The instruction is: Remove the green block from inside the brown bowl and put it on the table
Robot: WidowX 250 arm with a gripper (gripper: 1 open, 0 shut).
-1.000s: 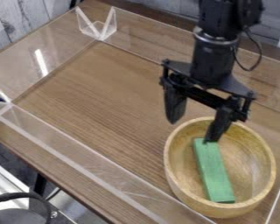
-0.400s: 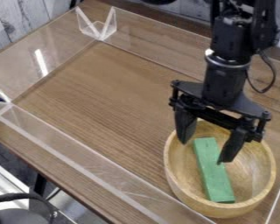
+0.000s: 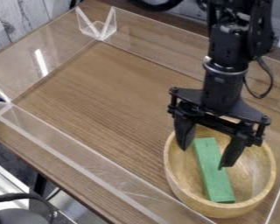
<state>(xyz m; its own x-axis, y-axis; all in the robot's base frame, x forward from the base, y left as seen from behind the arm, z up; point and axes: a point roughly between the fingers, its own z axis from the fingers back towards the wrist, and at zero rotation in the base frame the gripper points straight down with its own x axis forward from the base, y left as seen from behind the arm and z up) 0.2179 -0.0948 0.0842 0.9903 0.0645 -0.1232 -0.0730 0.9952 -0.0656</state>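
Even, fairly bright light falls over the wood-grain tabletop [image 3: 101, 83], with soft shading inside the wooden bowl [image 3: 178, 179]. Pale glare streaks the clear acrylic wall [image 3: 60, 140] left of the bowl. The black robot gripper [image 3: 213, 144] above the bowl loses surface detail in its darkness. The picture is small and slightly soft.

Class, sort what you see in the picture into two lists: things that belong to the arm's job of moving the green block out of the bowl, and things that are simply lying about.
Part of the job:
- green block
- brown bowl
- table
- robot arm's open jaws

Just lying about:
- black cable at the lower left
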